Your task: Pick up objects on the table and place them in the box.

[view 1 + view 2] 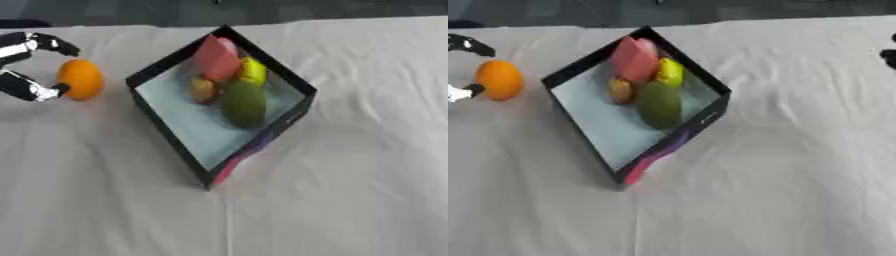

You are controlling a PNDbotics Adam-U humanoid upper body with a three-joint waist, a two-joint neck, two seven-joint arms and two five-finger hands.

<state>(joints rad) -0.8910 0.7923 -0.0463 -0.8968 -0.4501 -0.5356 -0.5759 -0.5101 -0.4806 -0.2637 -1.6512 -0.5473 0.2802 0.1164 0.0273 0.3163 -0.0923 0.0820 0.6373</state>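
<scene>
At 9 o'clock of the box (171, 67), which holds 4 fruits, the left hand (26, 65) is open around an orange (80, 79) on the tablecloth (350, 190).

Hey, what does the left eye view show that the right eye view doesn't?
Only the left eye view shows most of the left robot hand, its fingers and thumb spread round the orange fruit; the right eye view cuts that hand down to fingertips at the picture's left edge. Only the right eye view shows a small dark shape at the right edge, too little to identify. Both show the black-rimmed box on the white cloth, holding a pink item, a yellow one, a green one and a small orange-brown one.
</scene>
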